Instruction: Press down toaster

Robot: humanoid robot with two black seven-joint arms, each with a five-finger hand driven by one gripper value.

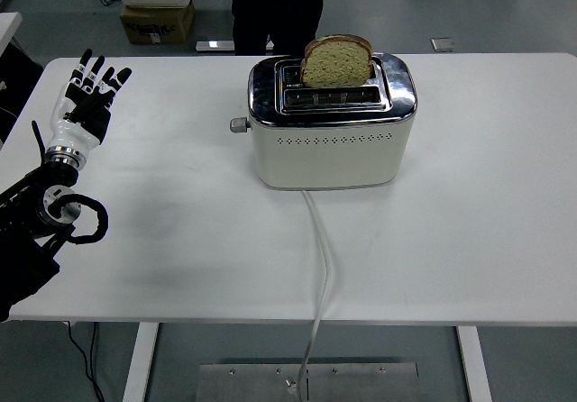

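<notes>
The toaster (332,127) sat mid-table with 1 bread slice (336,60) standing high in its far slot, its lever (238,124) apparently unpressed. The left hand (87,100) hovered well apart, fingers spread, holding nothing; pressing remained.

Toaster (332,136) mid-table (162,240), bread (335,61) in rear slot; left hand (86,105) far left.

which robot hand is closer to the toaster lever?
Left. The left robot hand is raised, fingers spread, well left of the toaster lever. The right one is out of view.
</notes>
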